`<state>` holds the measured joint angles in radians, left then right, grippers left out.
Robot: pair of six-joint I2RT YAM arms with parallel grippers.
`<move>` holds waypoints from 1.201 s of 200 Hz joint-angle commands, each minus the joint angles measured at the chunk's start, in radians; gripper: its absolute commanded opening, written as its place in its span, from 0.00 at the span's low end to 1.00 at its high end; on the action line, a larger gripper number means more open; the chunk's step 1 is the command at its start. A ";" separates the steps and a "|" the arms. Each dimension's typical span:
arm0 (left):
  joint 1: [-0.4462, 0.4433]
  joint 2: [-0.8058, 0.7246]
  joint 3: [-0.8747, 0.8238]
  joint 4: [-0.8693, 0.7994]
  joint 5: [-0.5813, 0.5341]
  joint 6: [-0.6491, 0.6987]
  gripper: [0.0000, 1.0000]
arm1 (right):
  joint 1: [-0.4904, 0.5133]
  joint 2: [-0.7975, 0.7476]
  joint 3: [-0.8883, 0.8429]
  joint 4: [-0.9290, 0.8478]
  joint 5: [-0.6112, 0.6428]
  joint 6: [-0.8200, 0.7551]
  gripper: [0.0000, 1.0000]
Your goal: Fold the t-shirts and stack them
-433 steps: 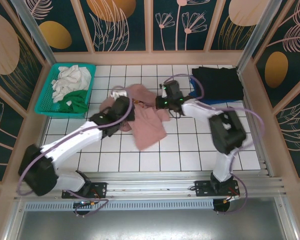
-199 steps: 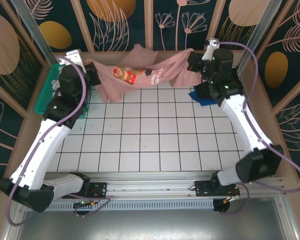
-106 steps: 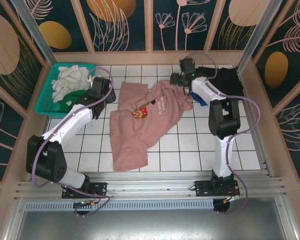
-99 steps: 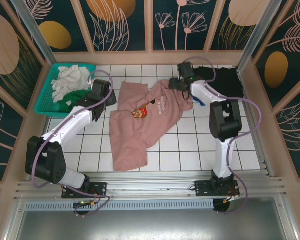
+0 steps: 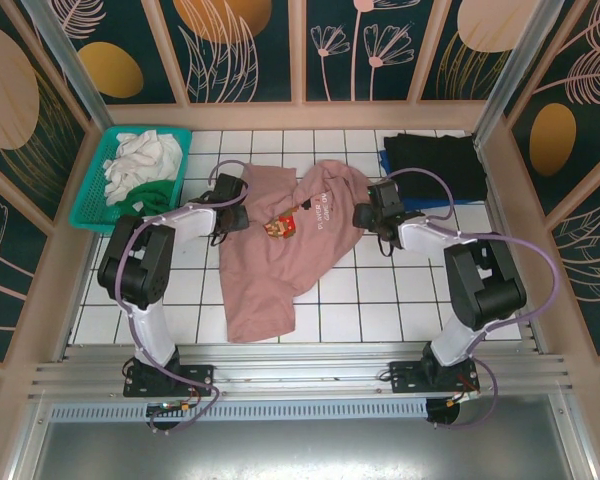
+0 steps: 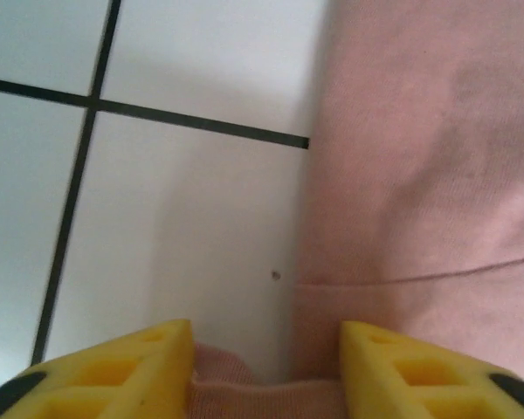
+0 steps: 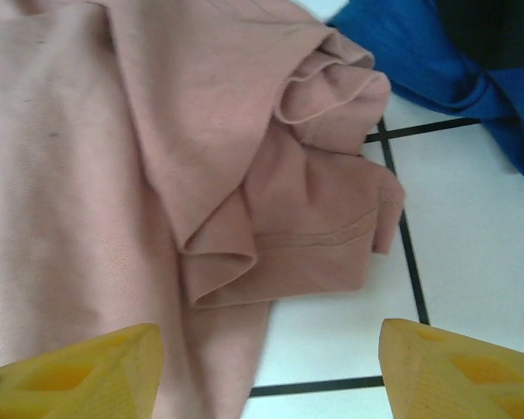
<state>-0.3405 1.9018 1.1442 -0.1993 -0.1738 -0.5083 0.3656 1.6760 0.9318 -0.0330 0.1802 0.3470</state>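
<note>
- Top external view showed you the dusty-pink t-shirt [image 5: 280, 255] lying print-up on the white tiled table [image 5: 400, 300]. A second earlier both arms had held it stretched in the air at the far end.
- It had not shifted in the last half second, but it lay askew. One sleeve ran toward the near left and the lower hem, at the right, was bunched in folds.
- Both arms had since come down low to the cloth. The left gripper [image 5: 232, 215] was at the shirt's left edge and the right gripper [image 5: 372, 216] was at the crumpled hem.
- Your left wrist camera showed a roll of pink cloth sitting between the yellow fingers [image 6: 148, 358]. Whether they were pinching it or just straddling it, you could not tell.
- Your right wrist camera showed the right fingers [image 7: 96, 362] spread wide above the hem, with nothing between them.
- I judged the lay-down done and the flattening begun, since the hem needed smoothing before any fold would sit square.
- The black t-shirt [image 5: 435, 165] lay on the blue one [image 5: 392, 165] at the far right. The hem nearly touched the blue cloth, so a careless pinch there could have caught both.
- White [image 5: 140, 158] and green [image 5: 152, 205] shirts waited in the teal basket [image 5: 88, 215], so most of the job remained.
</note>
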 commanded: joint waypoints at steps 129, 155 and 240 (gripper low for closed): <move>0.079 -0.075 -0.075 0.051 0.002 0.035 0.00 | -0.210 0.632 0.808 -0.353 0.306 -0.196 0.71; 0.090 -0.089 -0.092 0.047 -0.002 0.033 0.00 | -0.246 0.656 0.837 -0.358 0.286 -0.190 0.68; 0.111 -0.241 -0.162 0.024 -0.038 -0.008 0.00 | -0.179 0.359 0.695 -0.326 0.182 -0.155 0.70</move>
<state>-0.2459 1.7611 1.0183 -0.1608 -0.1837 -0.4938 0.1253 2.2635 1.7294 -0.3691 0.3935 0.1661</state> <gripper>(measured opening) 0.047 0.695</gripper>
